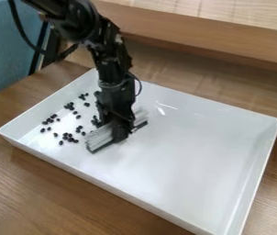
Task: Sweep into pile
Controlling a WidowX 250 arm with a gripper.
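Okay, so we're looking at the beans (43, 130) and we'd call this pretty early days. They're small and dark, sitting at the left end of the white tray (196, 151) as we view it, and they're spread out in a loose band rather than heaped. There are a few little clumps, one of them towards the near side of the tray, others farther back, with single beans dotted in between. Nothing we'd honestly call one pile.

As for the tool, our gripper (120, 130) is closed around the middle of the brush (100, 138), so it's open only as far as the brush makes it. It hangs straight down over the tray, with the arm (111, 69) coming in from the upper left. The brush lies slantwise across, and its underside looks to be on the tray floor or very near it; we can't tell which. A few beans sit just beside it, on the side where the rest are.

What's done, then: we've got the brush in hand and down at the edge of the scatter. What's left is basically the gathering itself. We'd reckon on several short strokes from different sides, since one push would probably just shove the closest beans along and leave the outer ones behind.
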